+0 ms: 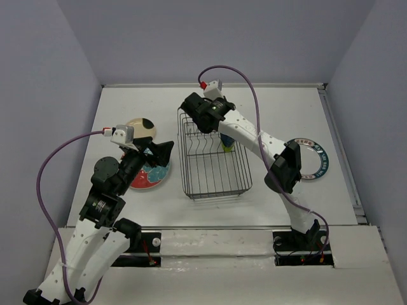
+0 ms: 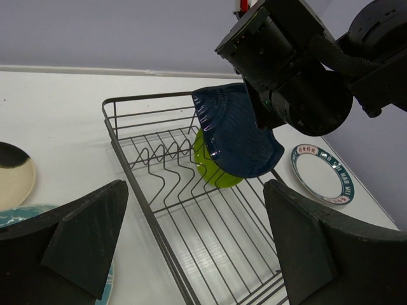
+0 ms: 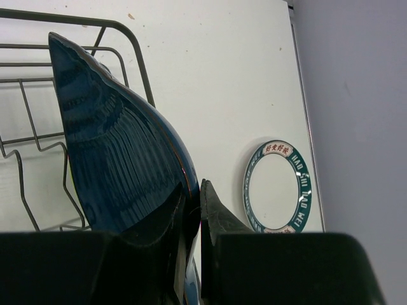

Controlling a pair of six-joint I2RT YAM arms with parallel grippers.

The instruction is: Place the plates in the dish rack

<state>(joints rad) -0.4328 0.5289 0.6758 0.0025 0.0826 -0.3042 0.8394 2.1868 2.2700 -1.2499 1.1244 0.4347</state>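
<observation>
The dish rack [image 1: 213, 181] is a dark wire basket at the table's middle. A lime green plate [image 2: 213, 170] stands on edge among its prongs at the far end. My right gripper [image 3: 194, 197] is shut on the rim of the dark blue teardrop plate [image 3: 108, 146] and holds it tilted over the rack's far end, just above the green plate. My left gripper [image 2: 197, 248] is open and empty, left of the rack over the red plate with teal centre [image 1: 147, 176]. The cream plate with black spot [image 1: 143, 127] lies behind it. The white patterned-rim plate [image 1: 313, 159] lies right of the rack.
Grey walls enclose the white table on three sides. The right arm [image 1: 267, 146] stretches diagonally over the rack's right side. A purple cable loops above each arm.
</observation>
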